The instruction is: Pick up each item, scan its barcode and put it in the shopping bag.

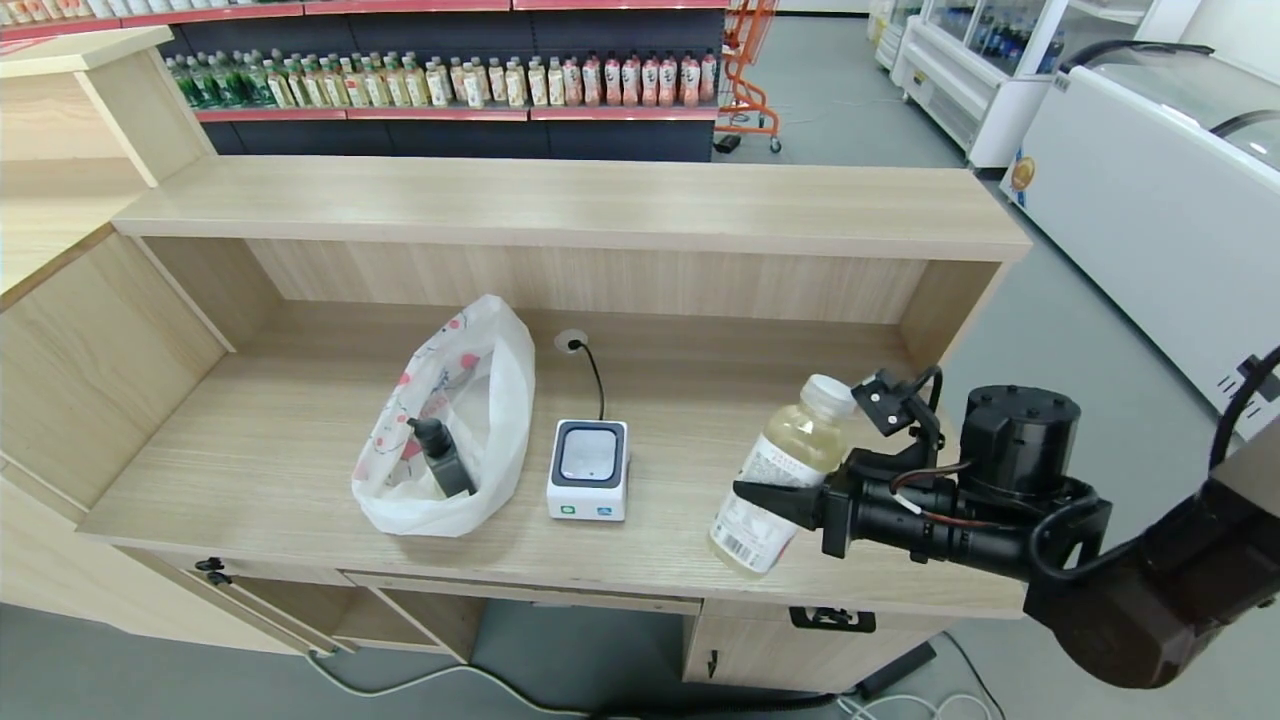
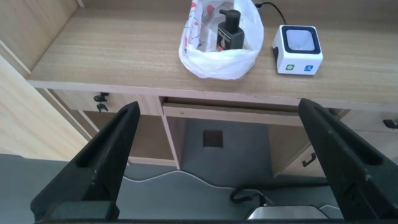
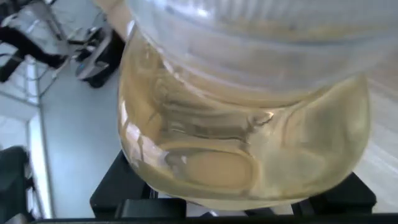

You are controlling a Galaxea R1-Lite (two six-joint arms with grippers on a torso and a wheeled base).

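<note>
Counter [image 1: 300, 430]: wide, pale wood. Shopping bag [image 1: 500, 400] lies open on it, with a black pump bottle [image 1: 440, 460] inside. Left claw [image 2: 217, 158] hangs spread wide and empty, out in front of the counter's edge. Right claw [image 1: 775, 490] is clamped across the middle of a clear bottle [image 1: 790, 455] of yellowish drink, held tilted over the counter's right end.

Step in hand, as I read it: the scan. Scanner [image 1: 588, 468] sits at the claw's 9 o'clock, just beside the bag, window up — the barcode [image 1: 745, 545] near the bottle's base wants turning down toward that glass, then a steady pause.

Relative to the claw — cap sticks out at 1 o'clock, base at 7.
</note>
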